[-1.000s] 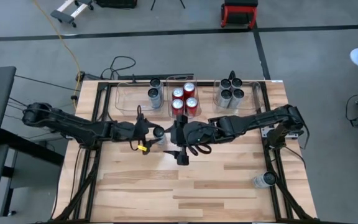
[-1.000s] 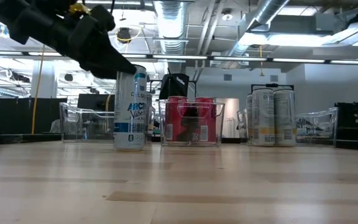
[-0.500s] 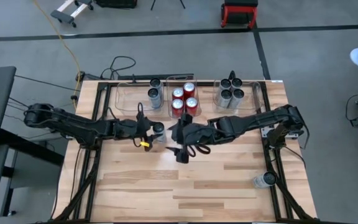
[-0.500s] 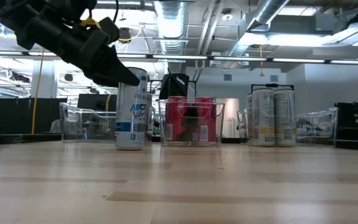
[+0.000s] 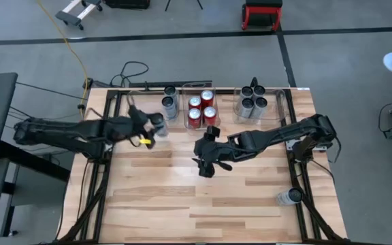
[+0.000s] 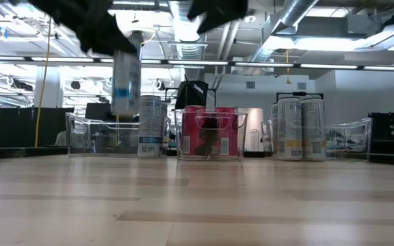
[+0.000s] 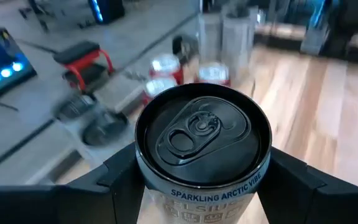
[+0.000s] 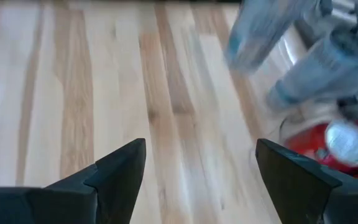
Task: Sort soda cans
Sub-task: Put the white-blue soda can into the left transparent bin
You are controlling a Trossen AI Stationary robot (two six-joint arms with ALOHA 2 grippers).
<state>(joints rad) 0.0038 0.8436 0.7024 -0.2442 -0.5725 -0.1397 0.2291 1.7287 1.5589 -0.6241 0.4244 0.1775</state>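
Your left end effector (image 7: pixel 201 180) grips a silver-grey can (image 7: pixel 202 146), lifted off the surface (image 5: pixel 209 197).
That can hangs just beside the left clear bin (image 5: pixel 136 102), which holds silver cans (image 5: pixel 169 103). Your right end effector (image 8: pixel 197 174) hovers empty, fingers apart, mid-surface near the red cans (image 5: pixel 202 109).

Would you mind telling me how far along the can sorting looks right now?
Mostly done: four red cans sit in the middle bin, four silver-grey cans in the right bin, and two in the left bin. In hand: the left pincer carries a Sparkling Arctic can. Left: one can by the table's right edge.
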